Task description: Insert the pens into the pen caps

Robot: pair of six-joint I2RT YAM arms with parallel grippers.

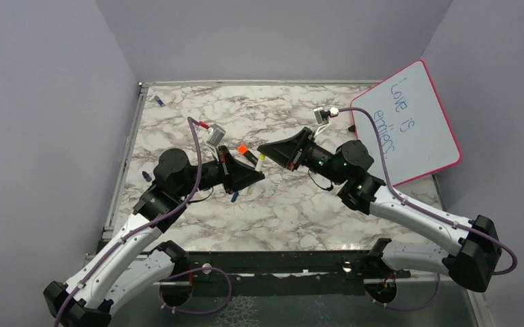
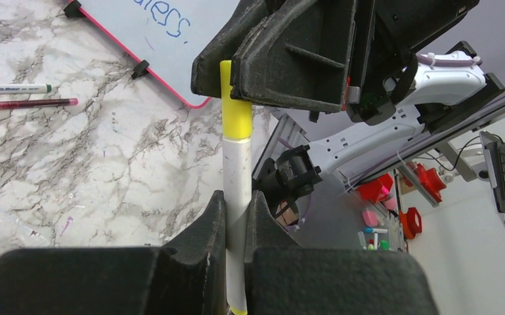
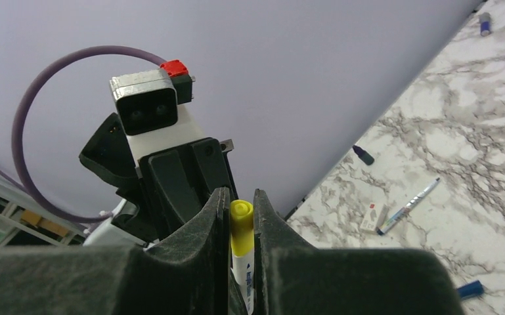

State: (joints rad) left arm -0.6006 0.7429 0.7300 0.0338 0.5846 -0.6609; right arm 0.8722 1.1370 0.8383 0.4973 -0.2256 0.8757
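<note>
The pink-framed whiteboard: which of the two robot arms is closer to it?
Right. The right arm has its wrist right by the whiteboard's near left edge. The left arm is on the opposite side of the scene, well away from it.

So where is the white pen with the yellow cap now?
In the top view the white pen is held above the table's middle: the left fingers grip its body, the right fingers its yellow cap.

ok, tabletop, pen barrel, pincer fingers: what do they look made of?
Tabletop: marble pattern, flat low sheen; stone or printed laminate, cannot tell.
Pen barrel: smooth white plastic; yellow cap matte plastic.
Left pincer fingers: black, grainy rough texture, probably printed or moulded plastic.
</note>
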